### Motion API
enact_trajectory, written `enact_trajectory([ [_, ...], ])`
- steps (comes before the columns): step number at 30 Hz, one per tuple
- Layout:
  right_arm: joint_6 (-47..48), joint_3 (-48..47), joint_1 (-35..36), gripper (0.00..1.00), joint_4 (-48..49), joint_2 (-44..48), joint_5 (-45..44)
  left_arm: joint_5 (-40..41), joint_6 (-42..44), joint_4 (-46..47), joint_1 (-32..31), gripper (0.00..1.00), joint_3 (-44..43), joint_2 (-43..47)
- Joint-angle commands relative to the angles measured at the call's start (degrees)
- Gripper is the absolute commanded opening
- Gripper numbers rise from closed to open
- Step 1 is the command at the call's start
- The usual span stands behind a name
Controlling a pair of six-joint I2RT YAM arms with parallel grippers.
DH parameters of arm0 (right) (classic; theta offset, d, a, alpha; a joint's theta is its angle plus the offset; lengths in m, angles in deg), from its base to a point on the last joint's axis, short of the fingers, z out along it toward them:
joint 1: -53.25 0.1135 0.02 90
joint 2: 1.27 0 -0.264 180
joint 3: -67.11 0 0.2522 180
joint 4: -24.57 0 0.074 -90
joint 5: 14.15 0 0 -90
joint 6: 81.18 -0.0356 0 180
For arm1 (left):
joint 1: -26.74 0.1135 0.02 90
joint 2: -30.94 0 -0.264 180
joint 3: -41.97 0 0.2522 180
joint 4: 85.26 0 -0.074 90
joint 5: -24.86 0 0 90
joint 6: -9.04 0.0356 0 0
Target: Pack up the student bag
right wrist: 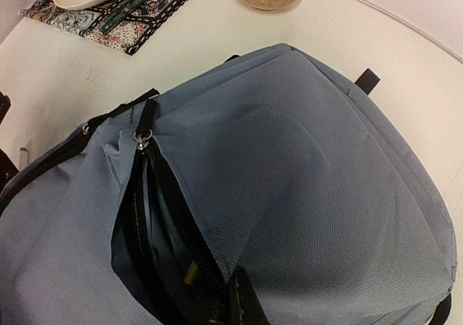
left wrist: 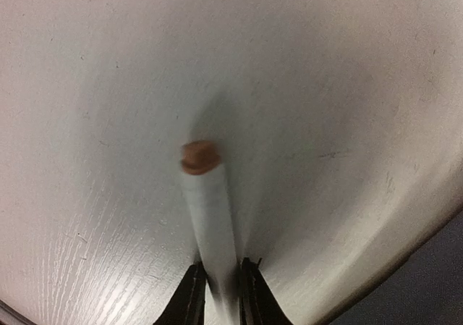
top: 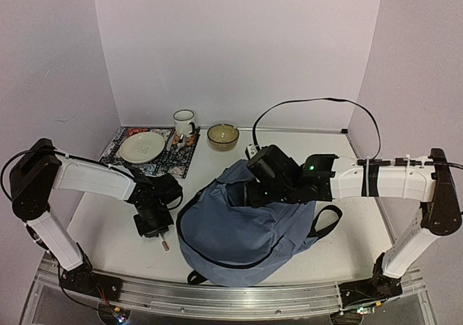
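Note:
The student bag (top: 231, 234) is a grey-blue backpack lying flat in the middle of the table. It fills the right wrist view (right wrist: 304, 166). My right gripper (top: 262, 189) is shut on the bag's fabric at the zipper edge (right wrist: 230, 305) and holds a pocket opening (right wrist: 141, 245) apart. The zipper pull (right wrist: 142, 137) sits at the top of the opening, and a small yellow item (right wrist: 189, 273) shows inside. My left gripper (top: 153, 225) is left of the bag, pointing down, shut on a white pencil (left wrist: 210, 224) with a brown eraser tip (left wrist: 199, 156) just above the table.
At the back left a patterned placemat (top: 123, 138) holds a plate (top: 142, 148) and cutlery (top: 173, 145). A white mug (top: 184, 123) and a tan bowl (top: 223, 136) stand behind the bag. A black cable (top: 318, 102) arcs at the back right. The table's front edge is near the pencil.

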Motion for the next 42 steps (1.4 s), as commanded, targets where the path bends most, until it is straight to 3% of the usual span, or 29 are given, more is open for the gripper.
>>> enact_trajectory([
  [1,-0.50,0.62,0.54,0.00,1.57,2.63,-0.58,-1.25,4.84,2.07,1.81,0.12,3.79,1.05],
  [9,0.27,-0.13,0.54,0.00,2.12,2.69,0.66,-2.69,8.71,4.31,2.40,0.00,4.02,5.82],
  [20,0.54,-0.70,0.52,0.00,2.47,3.31,1.48,-3.51,12.19,6.03,3.18,0.00,0.87,19.21],
  [26,0.56,-1.17,0.52,0.00,2.66,3.19,2.12,-12.17,14.26,11.57,3.12,0.00,-1.69,23.31],
  [32,0.63,-1.40,0.52,0.00,2.81,3.19,2.56,-25.65,13.88,22.79,2.54,0.00,-1.90,21.54],
  [42,0.71,-1.93,0.50,0.00,3.10,3.03,3.13,-31.07,14.94,29.18,-2.92,0.00,-9.44,10.23],
])
